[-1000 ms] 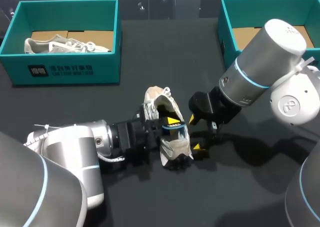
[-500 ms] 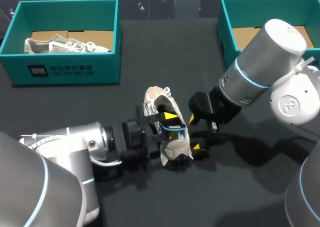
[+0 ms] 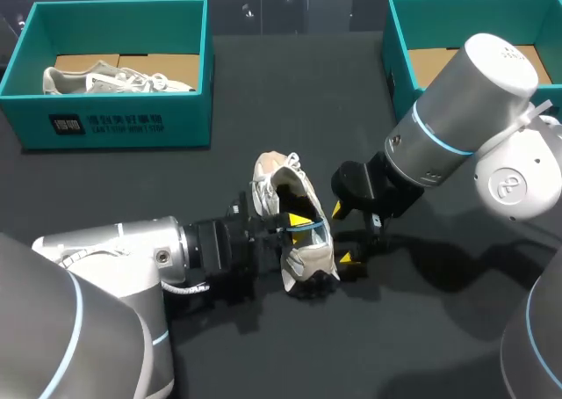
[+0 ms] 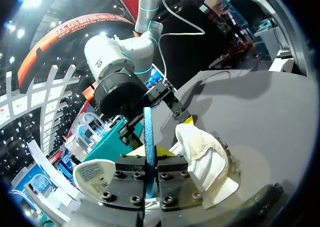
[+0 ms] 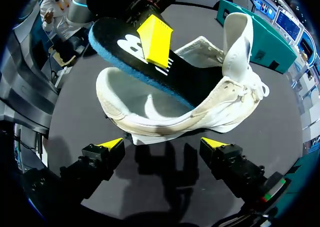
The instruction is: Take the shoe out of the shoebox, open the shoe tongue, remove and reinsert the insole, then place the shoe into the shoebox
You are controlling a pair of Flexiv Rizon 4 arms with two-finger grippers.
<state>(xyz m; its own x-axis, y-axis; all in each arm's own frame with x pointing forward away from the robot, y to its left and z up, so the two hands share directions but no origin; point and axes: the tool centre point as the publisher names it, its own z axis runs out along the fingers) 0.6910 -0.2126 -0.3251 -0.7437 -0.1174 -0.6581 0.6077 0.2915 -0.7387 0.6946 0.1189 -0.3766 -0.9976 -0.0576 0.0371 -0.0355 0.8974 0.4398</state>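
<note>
Pinching the insole (image 5: 125, 49), the left jaws hold it seemingly half out of the shoe (image 5: 165, 122). Right jaws gape wide beside it

Shoe (image 5: 165, 119) white and cream with a tan toe; insole (image 5: 187, 83) black on top with a white logo, blue along the edge. Fingers (image 5: 111, 144) tipped bright yellow, desk (image 3: 290, 83) black, shoebox (image 3: 114, 122) teal with brown cardboard inside.
</note>
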